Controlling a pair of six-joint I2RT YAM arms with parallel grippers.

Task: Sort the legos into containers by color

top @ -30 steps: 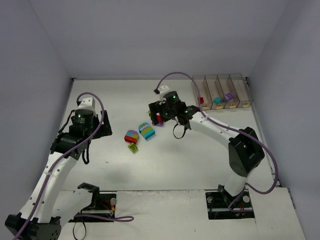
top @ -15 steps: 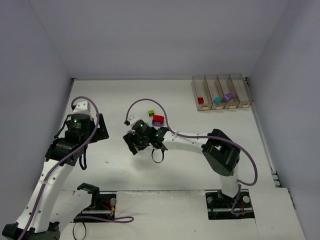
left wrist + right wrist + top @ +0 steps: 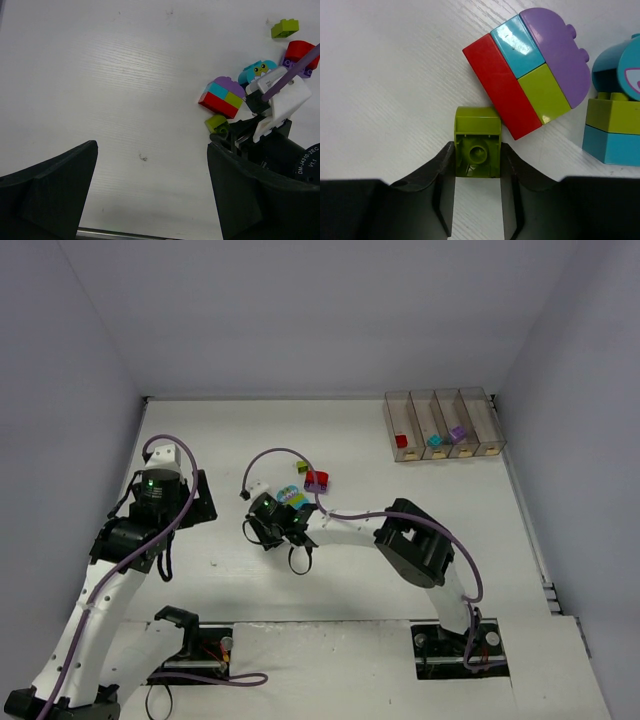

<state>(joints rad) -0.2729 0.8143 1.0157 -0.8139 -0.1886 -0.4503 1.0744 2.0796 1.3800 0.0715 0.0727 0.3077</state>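
Note:
My right gripper (image 3: 477, 153) is shut on a small lime green lego (image 3: 477, 144) that lies on its side on the table, one finger against each flank. Touching it is a stacked red, teal, lime and purple lego (image 3: 530, 95); a teal and lime stack (image 3: 615, 120) stands to the right. In the top view the right gripper (image 3: 268, 532) hides that small brick. My left gripper (image 3: 151, 167) is open over bare table, left of the legos. The containers (image 3: 470, 405) stand at the back right, holding a red (image 3: 401, 440), a teal (image 3: 435, 440) and a purple lego (image 3: 457, 432).
A red lego on a purple one (image 3: 317, 480) and another lime green brick (image 3: 300, 467) lie behind the right gripper. The right arm's purple cable (image 3: 275, 455) loops over them. Walls close in the table on three sides.
My right arm swung left from the red brick to the multicolour stack and its fingers closed on the small lime green lego. The left arm shifted slightly early on, then held still.

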